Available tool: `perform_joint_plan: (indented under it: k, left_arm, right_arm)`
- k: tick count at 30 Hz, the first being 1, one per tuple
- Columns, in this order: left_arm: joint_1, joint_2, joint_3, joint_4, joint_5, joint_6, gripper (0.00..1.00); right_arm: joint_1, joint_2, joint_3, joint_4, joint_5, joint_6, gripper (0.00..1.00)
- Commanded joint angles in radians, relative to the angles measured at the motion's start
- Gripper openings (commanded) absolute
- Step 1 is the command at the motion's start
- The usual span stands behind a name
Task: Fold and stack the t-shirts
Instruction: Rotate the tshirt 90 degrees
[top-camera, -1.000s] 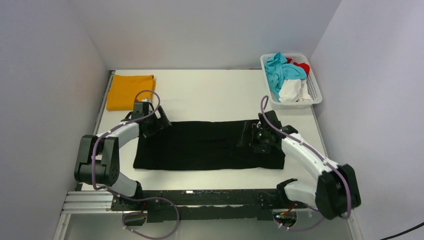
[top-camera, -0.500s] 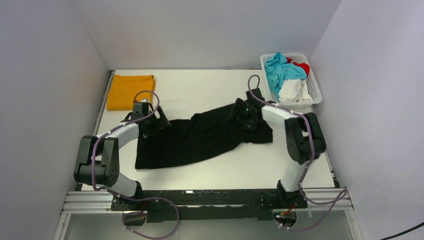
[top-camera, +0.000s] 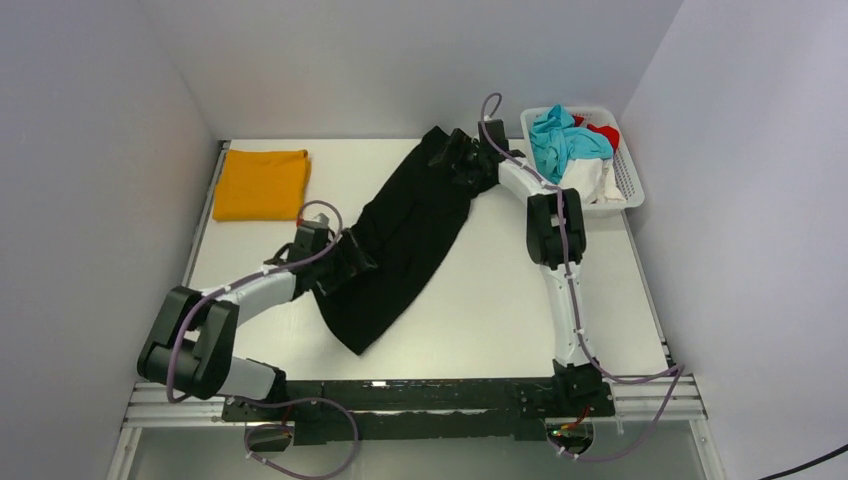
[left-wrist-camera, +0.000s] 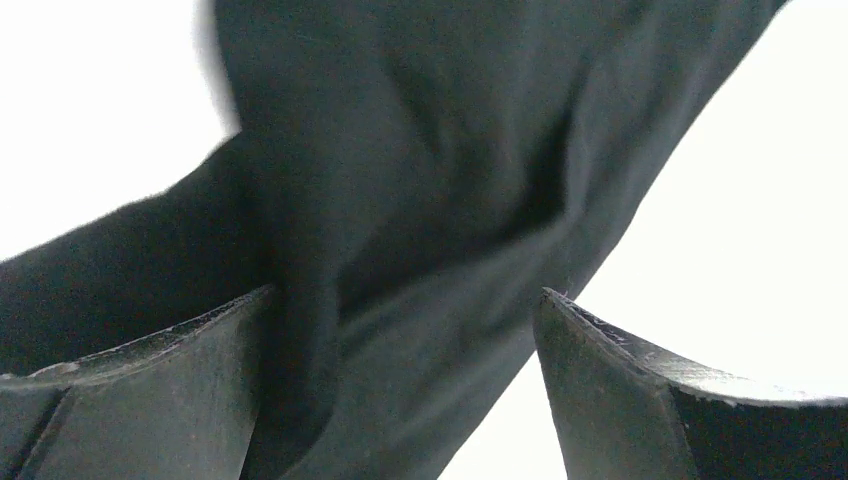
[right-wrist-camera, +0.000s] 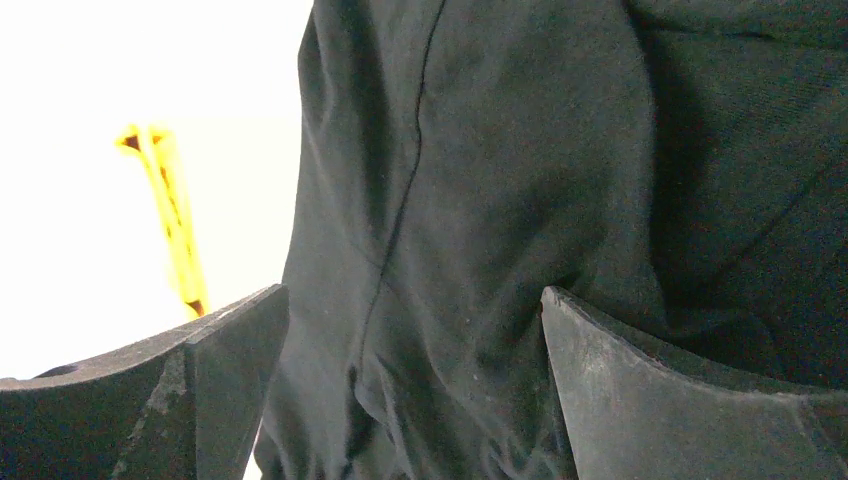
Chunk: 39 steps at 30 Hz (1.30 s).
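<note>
T-shirt (top-camera: 400, 240), black, runs from left gripper (top-camera: 349, 263) to right gripper (top-camera: 452, 153), each spread wide around it.

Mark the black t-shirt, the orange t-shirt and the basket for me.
black t-shirt (top-camera: 400, 240), top view, middle of the cloth
orange t-shirt (top-camera: 262, 183), top view, centre of the folded cloth
basket (top-camera: 628, 178), top view, lattice side wall
</note>
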Motion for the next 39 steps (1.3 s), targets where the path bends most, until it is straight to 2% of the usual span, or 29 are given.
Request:
perform_joint_plan:
  k: [1,6,9,13,16,21,25,27,30,34,37,39]
  left_arm:
    - [-0.171,0.013,-0.080,0.005,0.145,-0.169,1.00]
    - [-0.341,0.080,-0.047,-0.002,0.139,-0.199,1.00]
    - [-0.411,0.083,-0.022,0.039,0.115,-0.206,1.00]
    - [-0.467,0.057,0.020,-0.003,0.060,-0.188,0.99]
    - [-0.508,0.009,0.013,0.012,0.035,-0.179,0.99]
    - [-0.618,-0.103,0.054,-0.170,-0.128,-0.184,1.00]
    - [-0.680,-0.219,0.038,-0.287,-0.256,-0.209,0.99]
    - [-0.686,-0.289,0.010,-0.341,-0.285,-0.212,0.99]
    - [-0.686,-0.385,-0.061,-0.336,-0.289,-0.201,1.00]
    - [-0.680,-0.435,-0.129,-0.348,-0.308,-0.187,0.99]
    - [-0.667,-0.429,-0.165,-0.341,-0.289,-0.204,0.99]
    - [-0.658,-0.424,-0.195,-0.312,-0.269,-0.227,0.97]
  right_arm:
    - [0.023,0.203,0.153,-0.045,-0.081,0.060,1.00]
    - [0.044,0.364,0.382,0.030,-0.088,0.180,1.00]
    - [0.036,0.366,0.378,0.078,-0.026,0.218,1.00]
    - [0.029,0.355,0.426,0.061,-0.005,0.168,1.00]
    - [0.027,0.321,0.455,0.040,0.001,0.121,1.00]
    - [0.017,0.192,0.432,0.013,0.031,0.057,1.00]
    - [0.017,0.056,0.387,-0.055,0.061,-0.064,1.00]
    - [0.017,-0.038,0.322,-0.096,0.100,-0.133,1.00]
    - [0.018,-0.223,0.124,-0.129,0.157,-0.213,1.00]
    - [0.033,-0.516,-0.336,-0.150,0.186,-0.232,1.00]
    - [0.065,-0.780,-0.718,-0.058,0.181,-0.189,1.00]
    - [0.098,-0.913,-0.897,-0.038,0.194,-0.174,1.00]
